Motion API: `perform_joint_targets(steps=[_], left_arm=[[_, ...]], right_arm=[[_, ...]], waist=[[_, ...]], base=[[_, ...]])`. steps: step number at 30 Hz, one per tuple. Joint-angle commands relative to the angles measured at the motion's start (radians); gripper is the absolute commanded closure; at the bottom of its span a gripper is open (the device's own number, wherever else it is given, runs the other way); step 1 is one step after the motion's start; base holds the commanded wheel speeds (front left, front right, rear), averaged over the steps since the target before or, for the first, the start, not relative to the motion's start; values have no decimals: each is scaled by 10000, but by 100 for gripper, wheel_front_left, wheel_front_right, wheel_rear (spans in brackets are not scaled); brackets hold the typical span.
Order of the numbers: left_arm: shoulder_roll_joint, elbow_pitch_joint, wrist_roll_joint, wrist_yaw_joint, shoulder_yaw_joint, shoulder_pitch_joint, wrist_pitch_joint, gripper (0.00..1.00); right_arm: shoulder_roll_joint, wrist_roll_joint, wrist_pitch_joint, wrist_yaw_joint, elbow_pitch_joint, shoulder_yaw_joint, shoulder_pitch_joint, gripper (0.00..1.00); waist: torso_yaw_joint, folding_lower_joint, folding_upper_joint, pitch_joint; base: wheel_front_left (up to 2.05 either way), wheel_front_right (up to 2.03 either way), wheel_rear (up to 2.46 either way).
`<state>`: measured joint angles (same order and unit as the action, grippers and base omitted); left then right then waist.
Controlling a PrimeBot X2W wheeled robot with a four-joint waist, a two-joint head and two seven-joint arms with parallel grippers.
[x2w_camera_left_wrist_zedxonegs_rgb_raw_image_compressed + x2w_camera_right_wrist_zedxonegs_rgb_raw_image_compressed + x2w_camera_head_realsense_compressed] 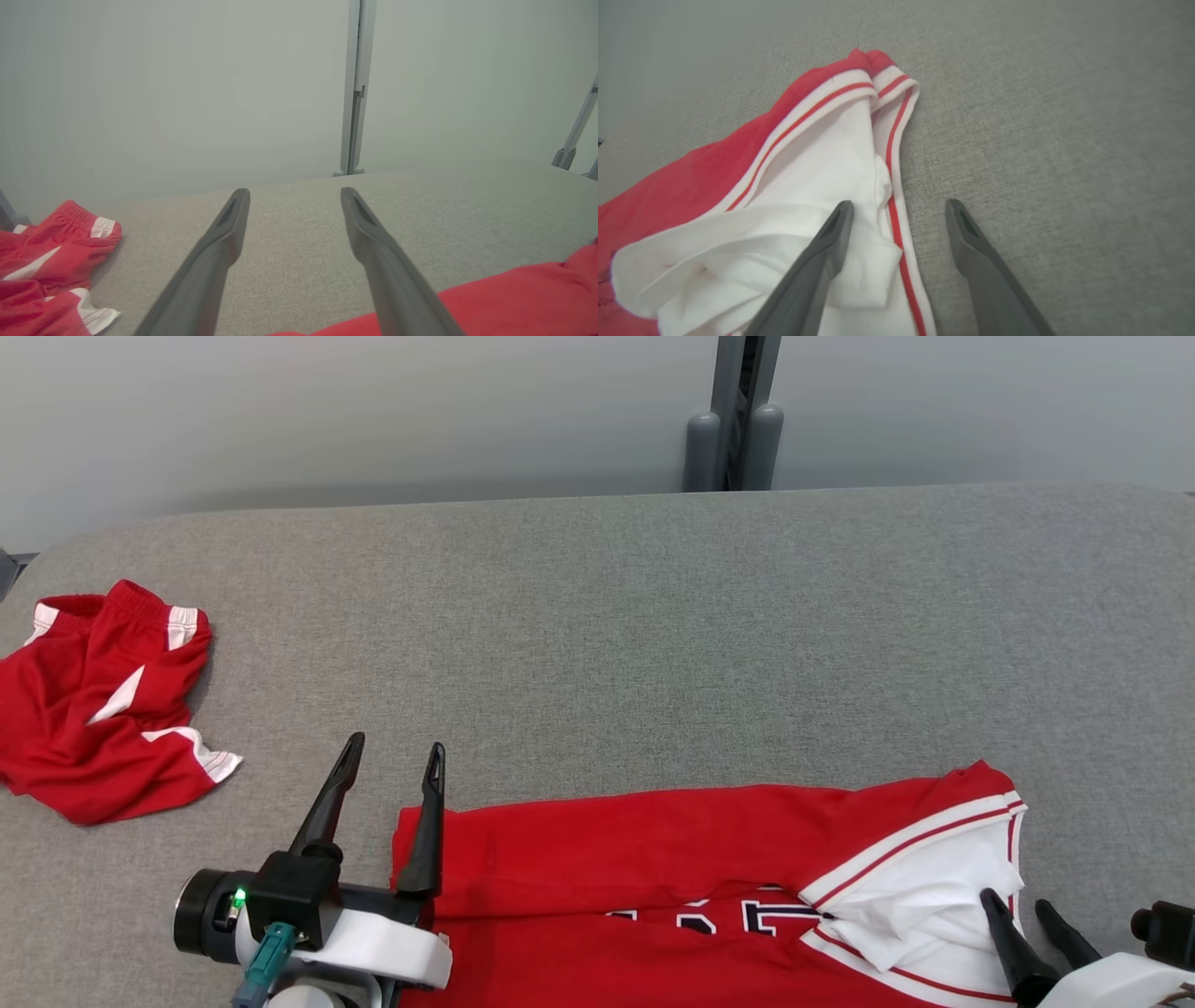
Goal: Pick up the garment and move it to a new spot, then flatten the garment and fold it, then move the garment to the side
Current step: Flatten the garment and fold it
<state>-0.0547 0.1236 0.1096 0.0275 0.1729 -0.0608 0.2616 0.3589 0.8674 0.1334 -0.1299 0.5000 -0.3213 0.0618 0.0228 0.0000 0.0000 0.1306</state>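
My left gripper [395, 745] was raised beside jersey's [607, 859] left edge, fingers wide, empty. My right gripper [1016, 899] hovered over its white-lined end, spread, gripping nothing. Jersey lay on near grey surface [653, 616]; red shorts [93, 709] farther left.

**Surroundings**

A crumpled pair of red shorts [103, 705] with white trim is located at the far left of the grey fabric work surface [653, 635]. A pale wall [373, 401] is seen behind the surface, with a grey upright post [733, 420] positioned at the far edge.
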Motion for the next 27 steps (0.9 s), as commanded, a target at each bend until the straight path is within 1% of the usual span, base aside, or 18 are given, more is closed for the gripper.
perform_joint_targets(steps=[1, 7, 8, 9, 10, 11, 13, 14, 20, 27], left_arm=[[-33, -7, -75, -45, -85, -116, 31, 0], [-7, -23, -185, -109, -174, -87, 31, 0], [-7, -23, -185, -109, -174, -87, 31, 0], [0, -27, -192, -132, -214, -74, 31, 0], [0, -27, -192, -132, -214, -74, 31, 0], [5, -32, -200, -133, -224, -70, 31, 0], [8, -31, -203, -143, -252, -71, 31, 0], [10, -30, -202, -152, -261, -74, 31, 0], [19, -28, -191, -153, -287, -129, 32, 0], [25, -15, -161, -118, -235, -170, 32, 0]], right_arm=[[-47, 149, -31, -15, 137, -143, 53, 0], [-219, 706, 16, -18, 246, -866, 162, 0], [-219, 706, 16, -18, 246, -866, 162, 0], [-185, 876, 54, -20, 238, -1098, 178, 2], [-185, 876, 54, -20, 238, -1098, 178, 2], [-155, 953, 88, -20, 243, -1188, 188, 44], [-98, 1095, 144, -20, 272, -1347, 264, 82], [-71, 1155, 209, -18, 262, -1416, 314, 100], [238, 1583, 673, -9, 175, -1519, 702, 100], [767, 1846, 982, -9, 483, -1426, 1220, 100]], waist=[[21, 0, 0, 2], [88, 0, 0, -13], [88, 0, 0, -13], [97, 0, 0, -18], [97, 0, 0, -18], [99, 0, 0, -13], [103, 0, 0, -9], [105, 0, 0, -6], [110, 0, 0, 33], [129, 0, 0, 46]], base=[[0, 0, 0], [0, 0, 0], [0, 0, 0], [0, 0, 0], [0, 0, 0], [0, 0, 0], [0, 0, 0], [0, 0, 0], [0, 0, 0], [0, 0, 0]])
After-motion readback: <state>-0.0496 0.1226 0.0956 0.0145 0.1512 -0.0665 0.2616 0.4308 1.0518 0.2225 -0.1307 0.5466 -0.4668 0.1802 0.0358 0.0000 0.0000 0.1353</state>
